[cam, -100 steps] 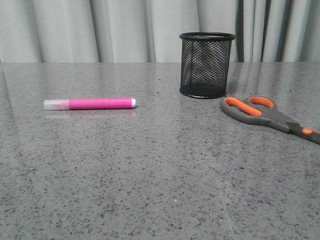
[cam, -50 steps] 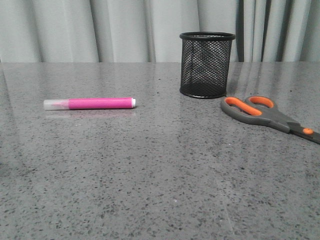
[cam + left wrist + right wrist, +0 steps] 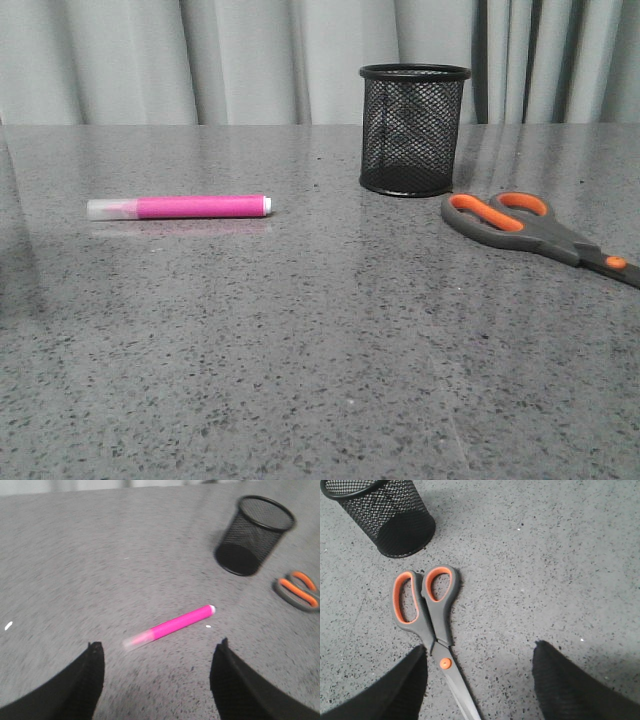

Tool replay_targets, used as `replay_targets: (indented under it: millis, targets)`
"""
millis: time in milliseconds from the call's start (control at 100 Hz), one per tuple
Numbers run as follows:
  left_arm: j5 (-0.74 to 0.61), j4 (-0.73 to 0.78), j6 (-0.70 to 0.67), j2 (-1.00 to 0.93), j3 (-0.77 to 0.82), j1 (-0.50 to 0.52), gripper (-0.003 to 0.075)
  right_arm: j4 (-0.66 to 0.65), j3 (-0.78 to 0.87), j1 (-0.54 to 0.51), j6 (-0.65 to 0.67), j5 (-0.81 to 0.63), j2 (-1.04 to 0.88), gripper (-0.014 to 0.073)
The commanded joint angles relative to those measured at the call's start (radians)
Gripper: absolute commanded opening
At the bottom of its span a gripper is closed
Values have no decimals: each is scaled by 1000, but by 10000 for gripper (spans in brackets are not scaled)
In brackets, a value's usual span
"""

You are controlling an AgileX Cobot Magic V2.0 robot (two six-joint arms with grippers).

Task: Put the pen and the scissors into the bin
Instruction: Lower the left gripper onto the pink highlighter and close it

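Here, the left end effector (image 3: pixel 157 680) hangs spread wide above the worktop (image 3: pixel 300 350), the pink pen (image 3: pixel 170 627) lying flat just ahead between its fingers. The right end effector (image 3: pixel 480 685), equally spread, hovers over the scissors (image 3: pixel 427 625), the bin (image 3: pixel 382 515) upright beyond their handles.

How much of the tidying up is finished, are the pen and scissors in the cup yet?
Nothing is in yet. The black mesh bin stands upright with no pen or scissors in it. The pink pen lies flat on the table, and so do the scissors beside the bin. The left gripper is open above the pen, the right gripper open above the scissors. Both pickups and drops remain.
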Motion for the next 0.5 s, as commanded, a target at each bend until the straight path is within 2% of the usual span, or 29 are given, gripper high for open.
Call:
replay_targets:
  millis: [0,180,320,490]
  targets:
    - [59,-101,179,82,-85,1,407,13,-33,-5,-14,-62,3,414]
    - [210,-101,392,293,-208,-50,407,13,-33,-5,-37,-62,3,414]
    - [227,-37,533,446,-302,-151,407,13,-33,-5,-39,-64,3,414]
    - [224,97,544,592,-416,-239,407,13,-33,-5,-48,-64,3,414]
